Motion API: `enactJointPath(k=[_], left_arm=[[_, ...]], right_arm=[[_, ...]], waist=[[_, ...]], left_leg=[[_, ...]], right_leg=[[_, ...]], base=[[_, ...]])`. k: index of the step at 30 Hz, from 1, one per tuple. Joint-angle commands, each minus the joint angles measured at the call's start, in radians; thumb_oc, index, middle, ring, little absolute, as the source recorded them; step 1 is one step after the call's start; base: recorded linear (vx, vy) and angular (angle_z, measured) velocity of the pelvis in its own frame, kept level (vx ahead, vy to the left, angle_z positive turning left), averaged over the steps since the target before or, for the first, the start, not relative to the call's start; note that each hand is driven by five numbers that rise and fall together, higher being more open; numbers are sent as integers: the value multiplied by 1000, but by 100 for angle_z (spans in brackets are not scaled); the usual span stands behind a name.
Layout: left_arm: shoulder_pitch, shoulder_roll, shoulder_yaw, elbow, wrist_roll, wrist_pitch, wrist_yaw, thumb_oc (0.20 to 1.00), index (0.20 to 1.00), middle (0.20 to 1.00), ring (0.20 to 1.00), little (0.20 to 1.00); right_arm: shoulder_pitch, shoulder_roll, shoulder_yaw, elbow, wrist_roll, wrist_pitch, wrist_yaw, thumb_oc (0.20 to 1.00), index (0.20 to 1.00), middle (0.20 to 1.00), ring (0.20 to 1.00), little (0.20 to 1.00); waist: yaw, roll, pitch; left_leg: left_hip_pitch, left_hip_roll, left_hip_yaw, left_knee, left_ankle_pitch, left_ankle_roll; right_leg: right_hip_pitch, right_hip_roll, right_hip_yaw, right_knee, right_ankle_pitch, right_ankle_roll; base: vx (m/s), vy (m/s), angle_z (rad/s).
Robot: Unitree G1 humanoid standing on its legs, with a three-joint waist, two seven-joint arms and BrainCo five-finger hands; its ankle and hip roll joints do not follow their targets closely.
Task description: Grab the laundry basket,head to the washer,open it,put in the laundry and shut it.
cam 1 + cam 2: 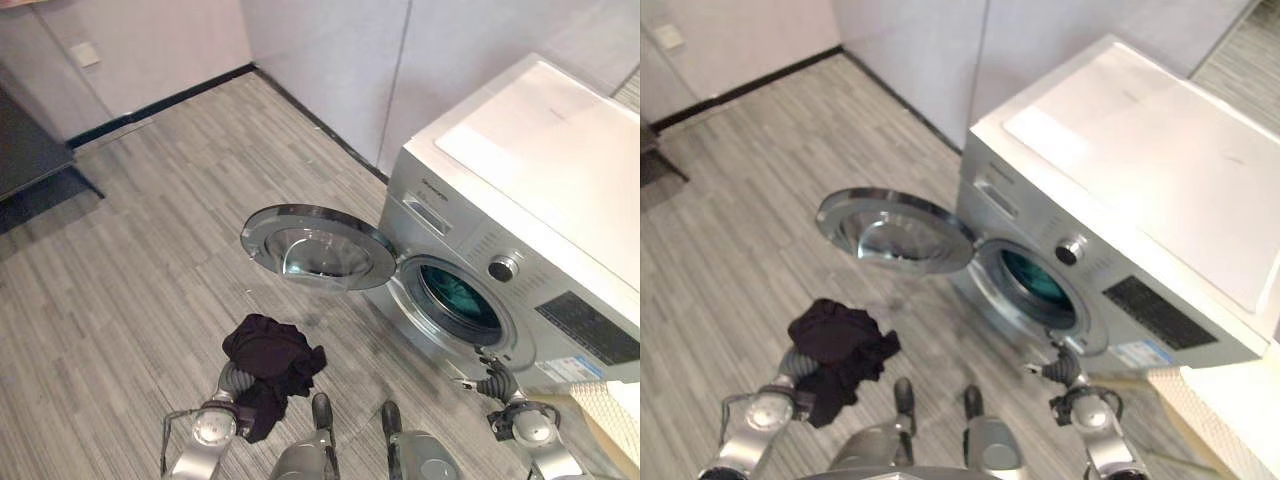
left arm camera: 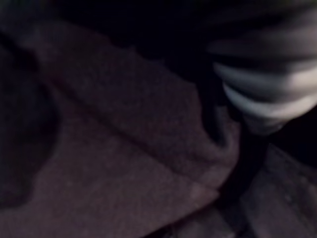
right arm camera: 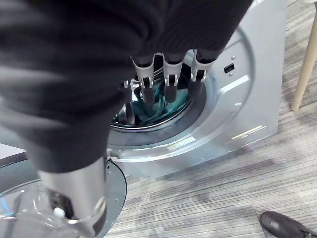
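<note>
Laundry, item one: black garment (image 1: pixel 272 360), bunched and crumpled, draped over the left robot hand (image 1: pixel 236 380) and hanging down past the wrist above the grey striped floor (image 1: pixel 120 300). The hand's fingers are buried in the cloth, so it cannot be told whether they are clenched on it or straight; the left wrist view gives dark fabric folds close up and the ribbed cover at one side.

Laundry, item two: teal cloth (image 1: pixel 458 297), lying inside the drum, seen through the round opening and, in the right wrist view, just past the fingertips (image 3: pixel 170 91).

Washer (image 1: pixel 1120 200): silver front-loader with a white top, standing against the pale wall (image 1: pixel 330 50), a round knob (image 1: pixel 502 268) and a dark panel (image 1: pixel 590 328) on its front. Door (image 1: pixel 318 246): round, chrome-rimmed with a clear bowl, swung fully open to the robot's left of the opening.

Right robot hand (image 3: pixel 168 79): held low before the washer's front, below and just beside the drum opening, fingers straight and relaxed, pointing at the opening, grasping nothing.

Other entries: a pale woven basket edge (image 1: pixel 612 400) at the floor's right edge beside the washer; a light wooden leg (image 3: pixel 304 59) standing on the floor near the washer's side.
</note>
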Motion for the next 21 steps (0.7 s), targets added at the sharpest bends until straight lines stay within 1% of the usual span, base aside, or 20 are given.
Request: enactJointPath(k=[1,2,3,5,6,7,8,9,10,11,12,13,14,15,16,17,18,19,20,21], left_arm=[[22,11,25,-78,18,-52,25,200,200,200,200,200],[29,8,31,-80,14,-51,26,200,200,200,200,200],[38,5,34,-83,12,-49,21,200,200,200,200,200],[42,1,40,-80,9,-46,17,200,200,200,200,200],[43,1,41,-80,8,-45,16,200,200,200,200,200],[41,1,39,-75,6,-45,16,200,200,200,200,200],[41,-2,39,-69,12,-45,14,200,200,200,200,200],[46,-10,37,-67,21,-46,11,200,200,200,200,200],[47,-10,37,-67,21,-46,11,200,200,200,200,200],[48,-18,34,-66,17,-46,4,200,200,200,200,200],[52,-32,29,-68,8,-44,-3,200,200,200,200,200],[53,-33,29,-68,8,-44,-4,200,200,200,200,200],[53,-46,20,-70,-11,-43,-1,200,200,200,200,200],[52,-47,20,-70,-11,-43,-1,200,200,200,200,200],[43,-56,15,-55,-27,-42,6,200,200,200,200,200],[37,-66,6,-44,-35,-40,10,200,200,200,200,200],[37,-66,5,-43,-35,-40,10,200,200,200,200,200],[32,-69,0,-36,-34,-39,12,200,200,200,200,200],[25,-70,-5,-30,-35,-39,12,200,200,200,200,200],[21,-70,-11,-30,-38,-40,15,200,200,200,200,200]], right_arm=[[-37,-15,-6,-26,1,-26,-8,1000,1000,1000,1000,1000],[-41,-14,-1,-27,-4,-25,-8,1000,1000,1000,1000,1000],[-42,-14,4,-27,-10,-22,-9,1000,1000,1000,1000,1000],[-50,-15,12,-26,-18,-20,-10,1000,1000,1000,1000,1000],[-49,-14,11,-26,-19,-17,-10,1000,1000,1000,1000,1000],[-45,-13,10,-26,-20,-17,-9,1000,1000,1000,1000,1000],[-37,-12,3,-28,-17,-17,-9,1000,1000,1000,1000,1000],[-20,-13,-4,-25,-12,-18,-10,1000,1000,1000,1000,1000],[-20,-13,-4,-25,-12,-18,-10,1000,1000,1000,1000,1000],[-17,-14,-6,-22,-8,-19,-12,1000,1000,1000,1000,1000],[-2,-16,-16,-26,-1,-23,-16,1000,1000,1000,1000,1000],[-2,-17,-16,-27,-1,-23,-16,1000,1000,1000,1000,1000],[-6,-34,-14,-34,5,-23,-20,1000,1000,1000,1000,1000],[-7,-34,-14,-34,6,-23,-20,1000,1000,1000,1000,1000],[-12,-41,-16,-34,13,-22,-21,1000,1000,1000,1000,1000],[-15,-46,-17,-28,19,-22,-23,1000,1000,1000,1000,1000],[-15,-46,-17,-28,19,-22,-23,1000,1000,1000,1000,1000],[-17,-48,-19,-22,23,-22,-26,1000,1000,1000,1000,1000],[-18,-49,-21,-19,28,-22,-30,1000,1000,1000,1000,1000],[-21,-51,-22,-14,31,-23,-37,1000,1000,1000,1000,1000]], waist=[[46,-25,-13],[54,-26,-18],[57,-18,-25],[63,-17,-32],[60,-14,-31],[51,-12,-30],[43,-14,-35],[35,-11,-47],[36,-11,-47],[34,-8,-52],[23,2,-60],[24,3,-60],[26,14,-52],[27,15,-52],[37,15,-46],[42,-4,-34],[42,-5,-35],[43,-10,-28],[44,-13,-19],[49,-11,-6]], left_leg=[[44,48,-29,133,-182,-34],[64,54,4,120,-183,-37],[89,62,9,112,-210,-42],[122,67,51,100,-223,-43],[132,70,59,101,-227,-41],[143,69,63,104,-234,-43],[153,61,60,107,-245,-41],[166,57,65,129,-261,-42],[166,58,65,131,-263,-42],[169,64,71,150,-269,-48],[166,94,84,216,-271,-67],[165,98,84,221,-274,-69],[118,145,59,398,-208,-96],[115,148,58,404,-209,-99],[64,137,-10,443,-195,-100],[-1,111,-45,431,-202,-80],[-2,110,-45,430,-201,-79],[-25,108,-55,412,-214,-78],[-47,108,-63,395,-213,-79],[-72,104,-84,373,-195,-85]], right_leg=[[-2,-30,-184,-3,29,51],[-6,-48,-275,-21,41,45],[-2,-48,-320,-33,28,50],[-24,-64,-421,-53,53,53],[-34,-69,-440,-49,55,54],[-45,-70,-438,-46,52,55],[-34,-63,-420,-64,45,57],[-10,-54,-400,-81,49,43],[-9,-54,-400,-82,49,43],[2,-54,-404,-88,48,39],[31,-42,-403,-104,36,24],[33,-40,-403,-105,36,22],[73,-4,-375,-121,11,-13],[73,-1,-375,-122,10,-16],[93,14,-348,-132,-6,-29],[104,1,-328,-143,3,-34],[103,0,-329,-143,3,-33],[108,-4,-315,-144,0,-29],[110,-5,-300,-143,-1,-26],[111,0,-284,-140,-4,-28]], base=[[62,13,-186],[147,-2,-125],[155,-19,-85],[160,-57,-91],[151,-77,-69],[153,-79,-43],[258,-151,-34],[201,-127,-24],[210,-159,-17],[193,-195,-22],[194,-202,-31],[263,-255,-38],[140,-138,-37],[236,-173,-82],[108,-66,-90],[108,-55,-102],[53,-5,-59],[61,21,-64],[65,38,-39],[23,31,-46]])
